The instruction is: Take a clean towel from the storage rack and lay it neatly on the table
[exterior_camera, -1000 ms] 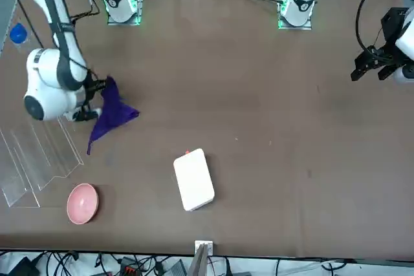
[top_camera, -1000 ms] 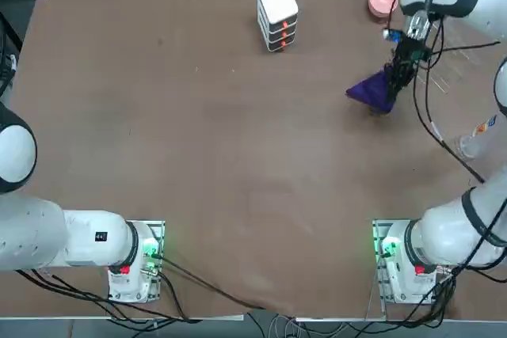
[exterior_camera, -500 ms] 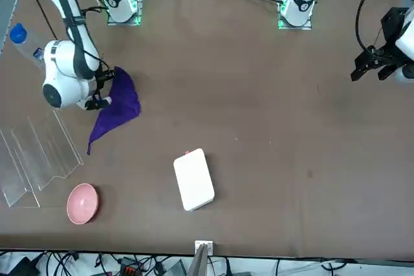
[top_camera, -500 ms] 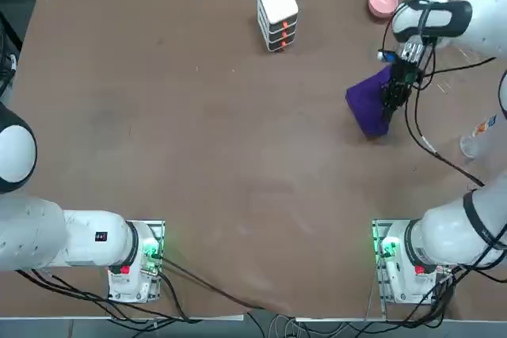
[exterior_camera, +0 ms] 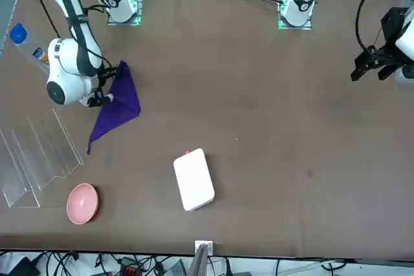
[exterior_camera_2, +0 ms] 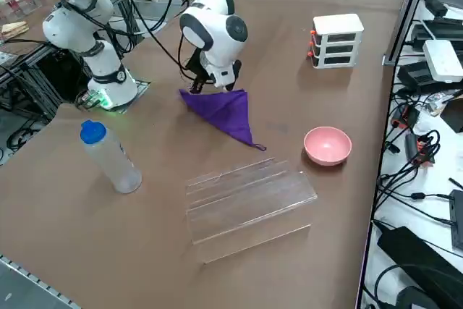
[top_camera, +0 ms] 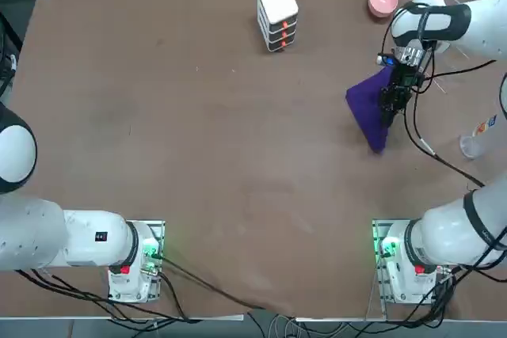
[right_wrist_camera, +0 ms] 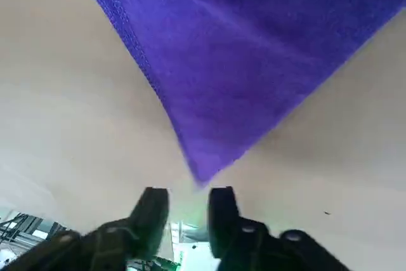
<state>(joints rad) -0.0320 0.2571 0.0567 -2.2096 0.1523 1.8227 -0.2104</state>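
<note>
A: Looking at the towel [top_camera: 369, 106], it lies flat on the table [top_camera: 198, 140], near the storage rack [exterior_camera_2: 246, 204]. Soft, light; pinch 1 corner.

B: Yep. Right gripper [right_wrist_camera: 184, 202] sits just off a corner, jaws slightly apart, holding nothing. Open tabletop toward the middle.

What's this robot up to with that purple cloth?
The robot's right arm is laying a purple towel out on the brown table. The towel lies on the tabletop in a rough triangle, not spread square. The right gripper sits at one corner of it with its fingers parted and nothing between them, so it seems to have just let go. The clear storage rack, a pink bowl and a water bottle sit nearby.
</note>
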